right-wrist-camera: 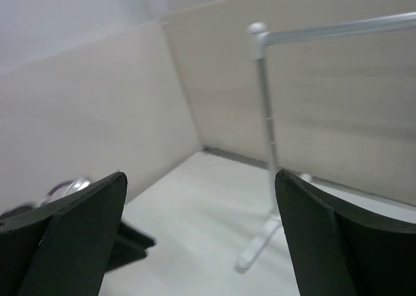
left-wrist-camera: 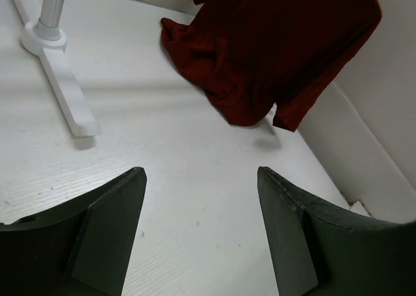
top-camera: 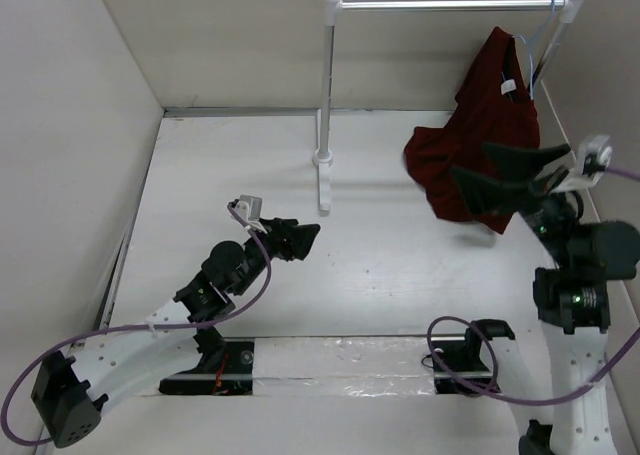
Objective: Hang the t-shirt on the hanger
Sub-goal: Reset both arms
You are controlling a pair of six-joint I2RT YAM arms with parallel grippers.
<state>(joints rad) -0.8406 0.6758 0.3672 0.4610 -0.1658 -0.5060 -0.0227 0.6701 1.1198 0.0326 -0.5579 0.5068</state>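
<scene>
The maroon t-shirt [top-camera: 478, 125] hangs at the right end of the rack rail, draped on the thin light-blue hanger [top-camera: 528, 57], whose wire shows only near the collar. Its lower part bunches near the table. It also shows in the left wrist view [left-wrist-camera: 273, 42]. My right gripper [top-camera: 478, 169] is open and empty, raised just in front of the shirt's lower edge, and its wrist camera looks away to the left. My left gripper [top-camera: 308, 235] is open and empty, well above the table's middle, pointing toward the shirt.
The tall white rack has a post [top-camera: 327, 85] with a foot [top-camera: 323, 190] at the middle back and a metal rail [top-camera: 450, 5] running right. Its foot also shows in the left wrist view [left-wrist-camera: 62, 81]. Beige walls enclose the table on the left, back and right.
</scene>
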